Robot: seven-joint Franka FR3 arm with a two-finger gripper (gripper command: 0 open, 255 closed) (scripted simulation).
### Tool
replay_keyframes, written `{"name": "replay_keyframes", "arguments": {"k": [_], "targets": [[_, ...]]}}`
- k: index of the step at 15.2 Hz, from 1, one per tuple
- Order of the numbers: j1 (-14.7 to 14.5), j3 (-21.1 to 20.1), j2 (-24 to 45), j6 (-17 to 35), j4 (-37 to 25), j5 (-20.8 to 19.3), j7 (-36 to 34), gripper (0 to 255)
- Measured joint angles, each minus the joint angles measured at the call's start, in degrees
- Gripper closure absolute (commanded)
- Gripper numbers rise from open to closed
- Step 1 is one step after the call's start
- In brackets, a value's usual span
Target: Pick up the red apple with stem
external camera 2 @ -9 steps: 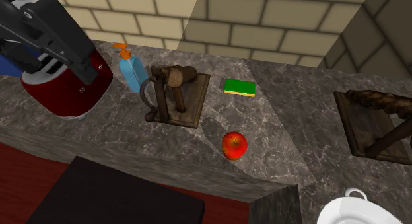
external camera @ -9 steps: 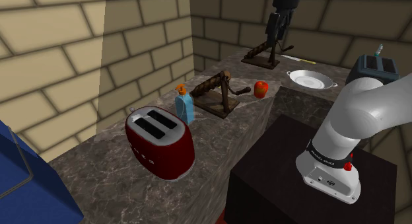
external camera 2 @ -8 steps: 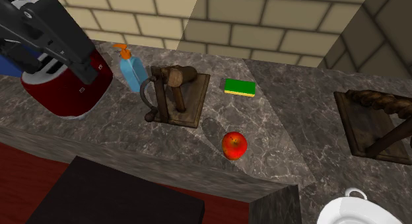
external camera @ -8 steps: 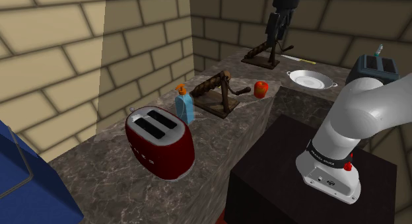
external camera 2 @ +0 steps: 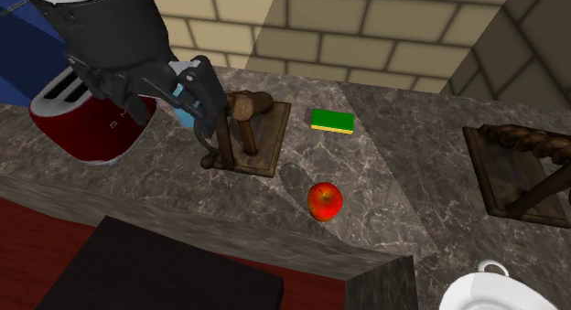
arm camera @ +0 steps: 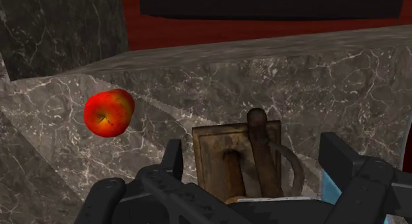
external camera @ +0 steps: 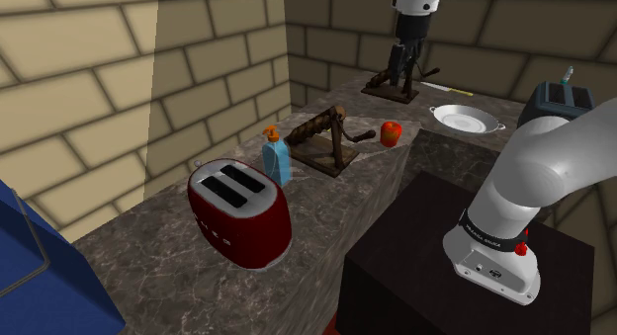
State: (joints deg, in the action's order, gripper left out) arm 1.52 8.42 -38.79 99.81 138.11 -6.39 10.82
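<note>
Gripper [external camera 2: 206,100] has swung in across the glossy red toaster [external camera 2: 91,134], fingers wide apart, empty | wooden stand [external camera 2: 252,134] just beside | round red apple [external camera 2: 324,200] at stand's 4 o'clock on veined grey marble counter [external camera 2: 412,198] | tan brick walls [external camera 2: 366,34]

Countertop [external camera: 158,249], grey veined stone, L-shaped.
- Long run: red two-slot toaster [external camera: 239,212]; blue soap bottle [external camera: 277,160] with orange pump, just beside a wooden stand [external camera: 326,140]; green-and-yellow sponge [external camera 2: 331,121] near the back edge; red apple [external camera: 392,133] near the front edge.
- Other run: second wooden stand [external camera: 391,82]; white two-handled dish [external camera: 465,118].
</note>
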Motion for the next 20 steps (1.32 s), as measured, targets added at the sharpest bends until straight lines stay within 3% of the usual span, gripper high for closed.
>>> {"name": "replay_keyframes", "arguments": {"k": [5,12,20], "targets": [[1.0,3.6,6.9,7.2,1.7,-2.0,3.3,0],[2.1,9.1,21.1,16.7,-1.1,-3.0,9.1,0],[3.4,13.4,39.0,25.7,-7.6,0.0,16.4,0]]}}
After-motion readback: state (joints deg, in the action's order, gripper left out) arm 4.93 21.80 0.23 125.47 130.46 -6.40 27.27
